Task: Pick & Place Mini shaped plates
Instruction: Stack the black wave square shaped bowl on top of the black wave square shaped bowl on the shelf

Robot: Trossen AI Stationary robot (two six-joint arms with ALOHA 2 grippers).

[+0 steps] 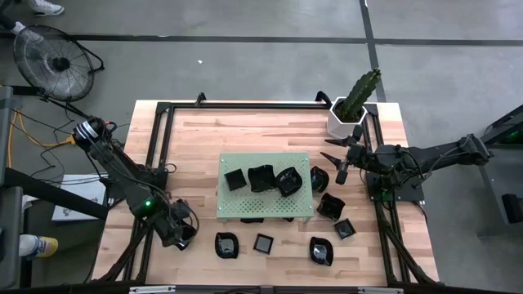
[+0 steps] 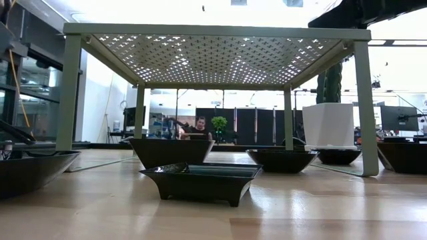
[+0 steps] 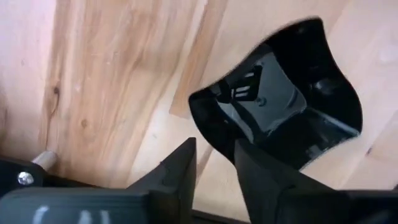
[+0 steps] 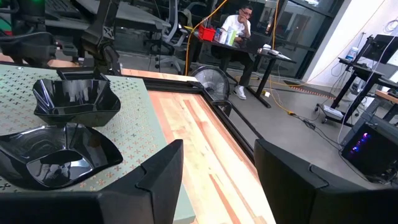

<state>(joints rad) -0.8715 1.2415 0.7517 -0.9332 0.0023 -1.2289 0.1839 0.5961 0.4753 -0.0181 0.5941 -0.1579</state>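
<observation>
Glossy black mini shaped plates sit on and around a pale green board perforated in a fine cross-shaped pattern. Beyond the board, a white pot holds a green cactus. The table is light striped wood.

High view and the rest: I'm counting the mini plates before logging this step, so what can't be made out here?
- Dishes under the green board: high view, the board hides most of each.
- Left gripper: high view, too small to judge its jaws; in the left wrist view, a finger hides a little of the rim of the dish in front of it.
- Full plate count: low view, near dishes hide those behind.
</observation>
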